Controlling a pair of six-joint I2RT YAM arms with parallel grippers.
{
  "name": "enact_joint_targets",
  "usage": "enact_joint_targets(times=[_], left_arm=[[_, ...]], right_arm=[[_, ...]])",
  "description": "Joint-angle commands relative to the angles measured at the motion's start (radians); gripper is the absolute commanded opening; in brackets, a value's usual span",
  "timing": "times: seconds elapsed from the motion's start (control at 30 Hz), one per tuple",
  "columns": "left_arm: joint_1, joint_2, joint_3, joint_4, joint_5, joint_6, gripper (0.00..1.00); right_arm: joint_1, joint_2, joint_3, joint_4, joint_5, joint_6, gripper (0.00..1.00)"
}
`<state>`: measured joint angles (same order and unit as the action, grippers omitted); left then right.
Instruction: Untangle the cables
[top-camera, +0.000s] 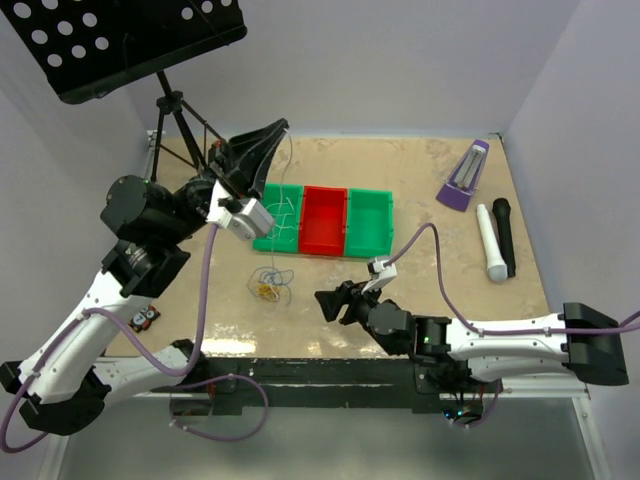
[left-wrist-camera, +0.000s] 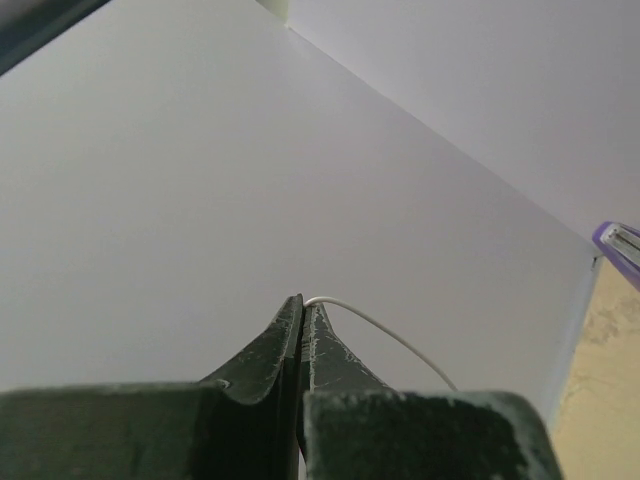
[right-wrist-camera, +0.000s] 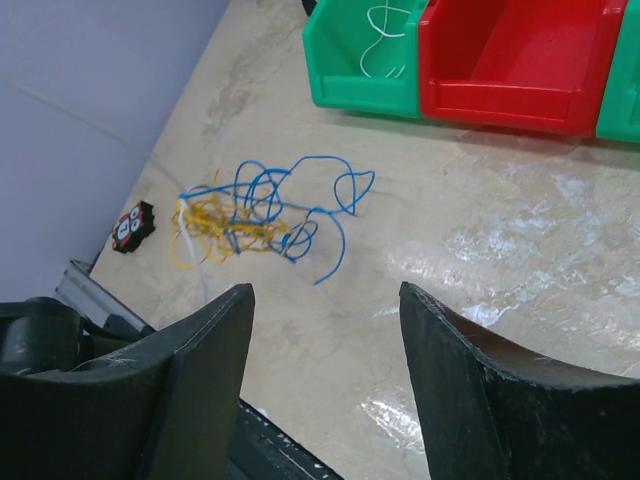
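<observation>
my left fingers (left-wrist-camera: 300, 312) raised by back wall, pinched shut on white cable (left-wrist-camera: 385, 328); cable drops to blue-yellow tangle. blue-yellow tangle (right-wrist-camera: 262, 215) on open bench (top-camera: 450, 285), between bins and front edge. my right fingers (top-camera: 328, 303) spread wide, near tangle, apart from it, holding nothing.

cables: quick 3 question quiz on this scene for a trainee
1. True or false: the left end effector is shut on the white cable.
2. Which bin holds some white cable? A red bin; B left green bin; C right green bin.
3. Fill in: on the table, the blue cable lies tangled with the ___.

Key: 1 true; 2 B; 3 yellow cable.
</observation>
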<state>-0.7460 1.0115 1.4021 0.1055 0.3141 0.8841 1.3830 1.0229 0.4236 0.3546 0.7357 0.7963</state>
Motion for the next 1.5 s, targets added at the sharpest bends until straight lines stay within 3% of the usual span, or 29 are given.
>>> enact_joint_targets(times=[0.0, 0.17, 0.37, 0.8, 0.9, 1.07, 1.47], left_arm=[[0.004, -0.047, 0.000, -0.004, 0.029, -0.028, 0.00], [0.004, -0.059, -0.018, -0.024, 0.033, -0.031, 0.00], [0.002, -0.063, -0.018, -0.026, 0.043, -0.060, 0.00], [0.004, -0.056, -0.006, -0.036, 0.080, -0.100, 0.00], [0.002, -0.054, -0.006, -0.038, 0.086, -0.103, 0.00], [0.002, -0.054, -0.005, -0.036, 0.097, -0.109, 0.00], [-0.001, -0.053, -0.005, -0.044, 0.097, -0.109, 0.00]], right_arm=[[0.005, -0.014, 0.015, -0.003, -0.016, -0.071, 0.64], [0.005, -0.018, 0.021, 0.076, -0.079, -0.121, 0.63], [0.005, 0.083, 0.090, 0.132, -0.078, -0.158, 0.61], [0.004, 0.229, 0.205, 0.176, -0.102, -0.144, 0.45], [0.005, 0.243, 0.173, 0.204, -0.137, -0.117, 0.46], [0.005, 0.226, 0.123, 0.218, -0.140, -0.083, 0.57], [0.004, 0.108, 0.052, 0.144, -0.102, -0.031, 0.58]])
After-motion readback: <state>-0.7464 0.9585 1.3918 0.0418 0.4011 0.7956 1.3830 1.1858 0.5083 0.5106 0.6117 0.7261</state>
